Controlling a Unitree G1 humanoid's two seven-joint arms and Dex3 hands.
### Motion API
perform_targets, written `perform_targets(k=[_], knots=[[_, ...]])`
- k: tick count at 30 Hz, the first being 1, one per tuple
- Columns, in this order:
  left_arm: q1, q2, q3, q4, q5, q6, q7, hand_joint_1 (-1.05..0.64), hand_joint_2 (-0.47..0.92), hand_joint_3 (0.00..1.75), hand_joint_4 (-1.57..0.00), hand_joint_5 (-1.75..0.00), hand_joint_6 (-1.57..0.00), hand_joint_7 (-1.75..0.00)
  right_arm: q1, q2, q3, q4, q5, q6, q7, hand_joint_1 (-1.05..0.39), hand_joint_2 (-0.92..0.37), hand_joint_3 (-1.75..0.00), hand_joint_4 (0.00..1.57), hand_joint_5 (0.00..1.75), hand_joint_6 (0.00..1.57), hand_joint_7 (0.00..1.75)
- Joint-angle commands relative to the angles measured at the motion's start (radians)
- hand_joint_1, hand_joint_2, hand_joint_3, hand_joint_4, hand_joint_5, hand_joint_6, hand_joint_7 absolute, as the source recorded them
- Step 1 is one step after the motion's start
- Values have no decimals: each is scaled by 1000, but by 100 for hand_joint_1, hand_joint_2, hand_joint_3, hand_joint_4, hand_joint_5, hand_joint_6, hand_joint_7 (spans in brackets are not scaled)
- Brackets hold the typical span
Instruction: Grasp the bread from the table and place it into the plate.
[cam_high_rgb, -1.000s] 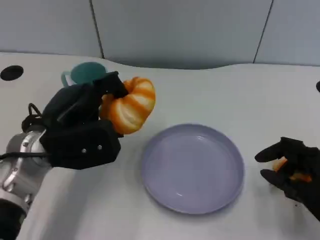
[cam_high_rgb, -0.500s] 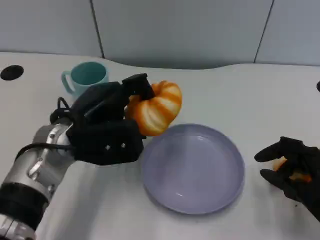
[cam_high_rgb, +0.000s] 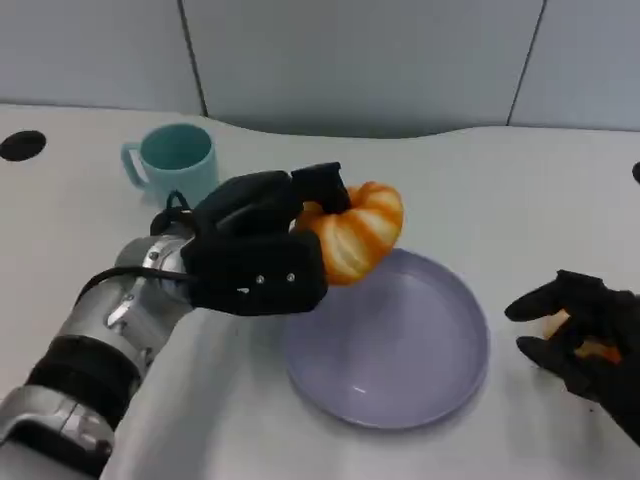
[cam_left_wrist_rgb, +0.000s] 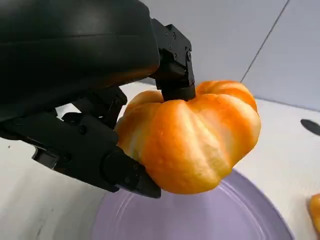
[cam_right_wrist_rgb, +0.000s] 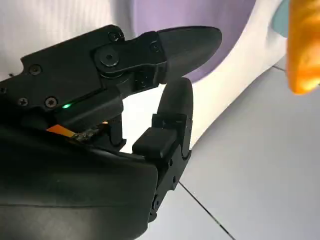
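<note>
My left hand (cam_high_rgb: 255, 255) grips an orange-and-white striped, pumpkin-shaped bread (cam_high_rgb: 360, 232) and holds it in the air over the far-left rim of the lilac plate (cam_high_rgb: 400, 350). From the left wrist camera the bread (cam_left_wrist_rgb: 195, 135) is pinched between the black fingers (cam_left_wrist_rgb: 172, 65) above and below it, with the plate (cam_left_wrist_rgb: 210, 220) just under it. At the table's right, beside the plate, my right hand (cam_high_rgb: 585, 340) rests with fingers apart, a small orange thing (cam_high_rgb: 592, 352) partly hidden under it. The right wrist view shows that hand (cam_right_wrist_rgb: 125, 100), the plate (cam_right_wrist_rgb: 200, 15) and the bread (cam_right_wrist_rgb: 305, 45) beyond.
A teal mug (cam_high_rgb: 175, 160) stands at the back left, behind my left forearm (cam_high_rgb: 110, 340). A black round hole (cam_high_rgb: 22, 145) sits in the tabletop at the far left. The white table ends in a curved back edge against a grey wall.
My left hand has carried the bread to the right, from beside the mug to over the plate's left rim. The right hand has stayed where it was.
</note>
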Motion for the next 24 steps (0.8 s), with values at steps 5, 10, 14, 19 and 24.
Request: perform_targets(k=[5,10,14,19,24], knots=[[-57,-6,-40,74,39,-46,-10,-17,88,3,-79,-175,-58,-175,13,2,-5,-17,5,10,-7,-27,-92,-20,70,129,66,95],[-85,-5,-29,134,1,-99,-94,-23,89,3,-62,-175,-42,-175,14,2,-2,-26,-2,18,-7,-26,-92,-20,71,128,66,95],[-117,-2,-20,178,-35,-143,-186,-34,88,1,-37,-168,-29,-155,13,1,1,-34,-13,27,-11,-27,-92,-20,70,128,66,95],[-157,8,-35,218,-37,-205,-281,-48,88,0,-21,-129,-40,-86,14,4,2,-37,-5,25,-6,-26,-92,-20,69,128,66,95],[-184,20,-58,228,-12,-250,-325,-60,90,0,-17,-59,-50,-13,15,4,6,-41,-15,31,-9,-27,-92,-20,69,129,66,95]])
